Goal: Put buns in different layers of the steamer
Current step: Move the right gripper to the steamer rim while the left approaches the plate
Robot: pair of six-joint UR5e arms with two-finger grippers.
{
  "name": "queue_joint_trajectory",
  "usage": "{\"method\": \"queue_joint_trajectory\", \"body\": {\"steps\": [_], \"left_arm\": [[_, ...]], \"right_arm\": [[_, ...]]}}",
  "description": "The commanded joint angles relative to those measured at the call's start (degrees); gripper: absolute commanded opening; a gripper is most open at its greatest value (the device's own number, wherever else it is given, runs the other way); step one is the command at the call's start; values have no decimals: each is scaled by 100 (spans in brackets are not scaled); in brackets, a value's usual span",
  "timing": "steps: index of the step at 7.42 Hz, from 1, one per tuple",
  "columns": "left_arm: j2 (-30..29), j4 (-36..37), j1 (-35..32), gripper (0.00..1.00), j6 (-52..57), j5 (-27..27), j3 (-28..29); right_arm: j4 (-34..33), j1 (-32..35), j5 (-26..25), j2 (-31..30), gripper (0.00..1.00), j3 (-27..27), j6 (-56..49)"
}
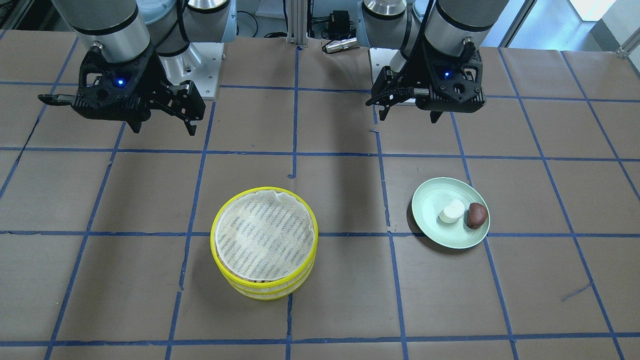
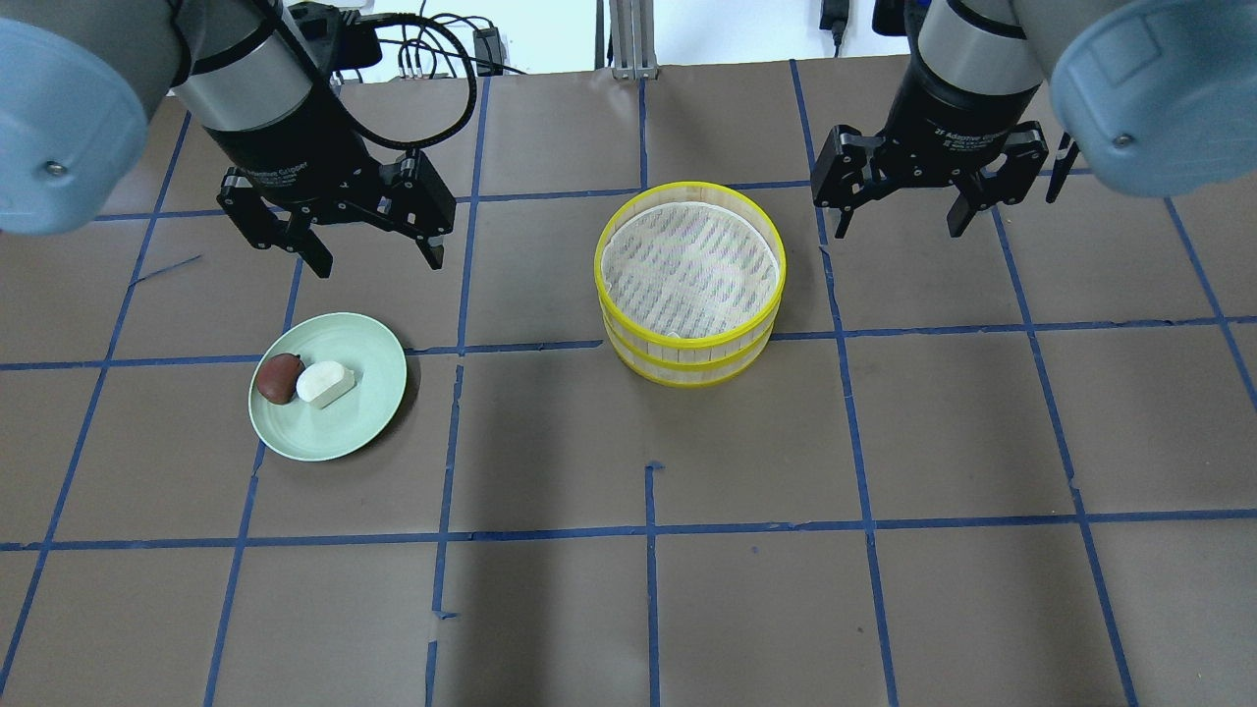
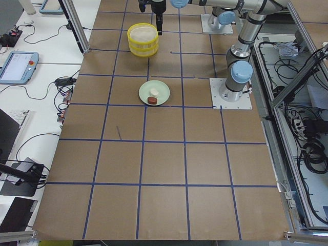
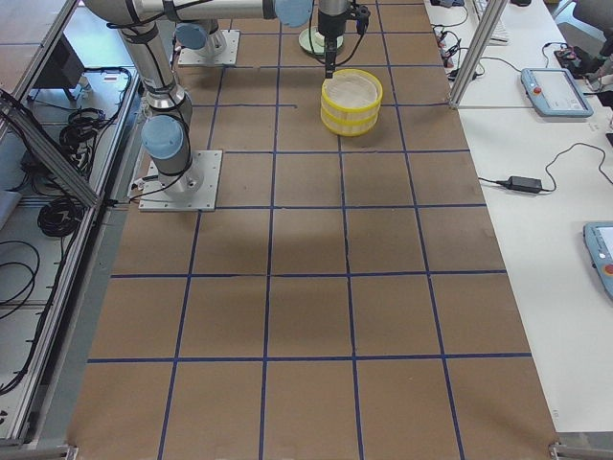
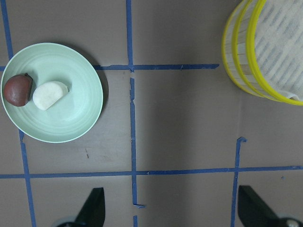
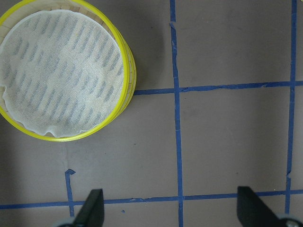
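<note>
The two steamer layers (image 2: 687, 343) stand stacked at mid-table, yellow rims and a whitish mesh liner on top; they also show in the front view (image 1: 265, 290). The white bun (image 2: 324, 383) and the dark reddish-brown bun (image 2: 279, 378) lie side by side on the pale green plate (image 2: 358, 417). My left gripper (image 2: 376, 260) hangs open and empty above the table, just behind the plate. My right gripper (image 2: 899, 229) hangs open and empty to the right of the steamer. The left wrist view shows both buns (image 5: 49, 94) (image 5: 17, 89); the right wrist view shows the stack (image 6: 128, 80).
The table is brown paper crossed by blue tape lines (image 2: 648, 530). The arm bases and some cables (image 1: 340, 45) sit at the robot's edge. Desks with tablets and cables flank the table in the side views (image 4: 551, 91).
</note>
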Motion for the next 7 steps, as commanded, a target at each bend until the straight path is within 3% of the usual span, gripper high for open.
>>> {"method": "queue_joint_trajectory", "body": {"steps": [1, 3, 6, 7], "left_arm": [[1, 7, 0, 100, -12, 2, 1], [-7, 59, 18, 100, 14, 2, 1], [-174, 287, 62, 100, 32, 54, -8], [-409, 323, 436, 100, 145, 159, -17]], "right_arm": [[-73, 7, 91, 1, 100, -4, 19], [-117, 59, 101, 9, 100, 109, 45], [-1833, 94, 215, 1184, 100, 153, 37], [-2119, 95, 215, 1474, 100, 206, 37]]}}
